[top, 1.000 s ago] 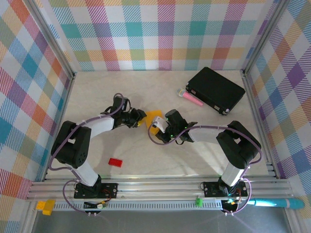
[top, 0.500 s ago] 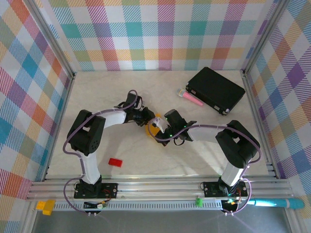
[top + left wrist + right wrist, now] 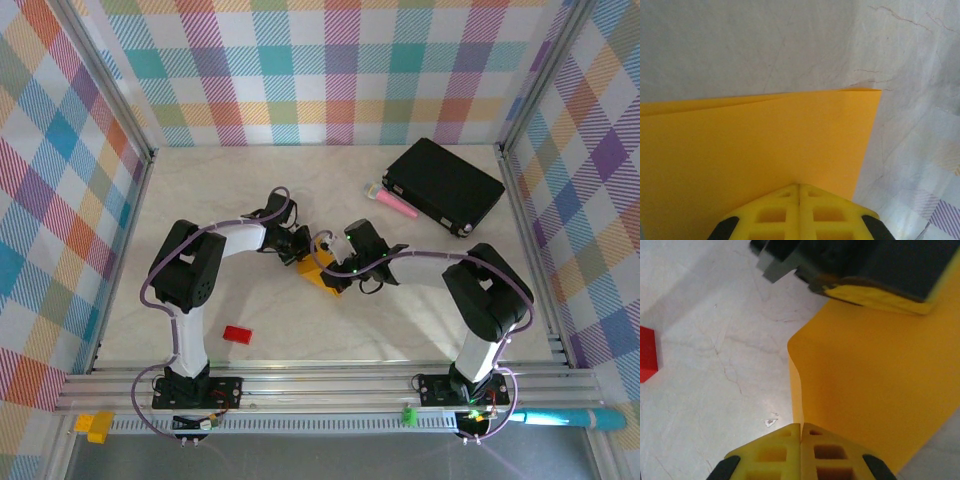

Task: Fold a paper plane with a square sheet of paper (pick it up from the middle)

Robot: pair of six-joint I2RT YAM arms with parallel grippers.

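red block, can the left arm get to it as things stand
Probably not straight away: the red block lies on bare table near the left arm's base, nothing around it, but the left fingers are shut on the square sheet of paper, which the right fingers also pinch.

Pastel plaid walls, pale marbled tabletop, aluminium frame rails

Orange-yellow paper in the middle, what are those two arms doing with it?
Two robot arms are working a thin orange-yellow sheet of paper in the middle of the table. The left arm and the right arm each have their jaws shut on it, from opposite sides. The sheet looks doubled over and bowed. A small red block lies apart, nearer the arms' bases.
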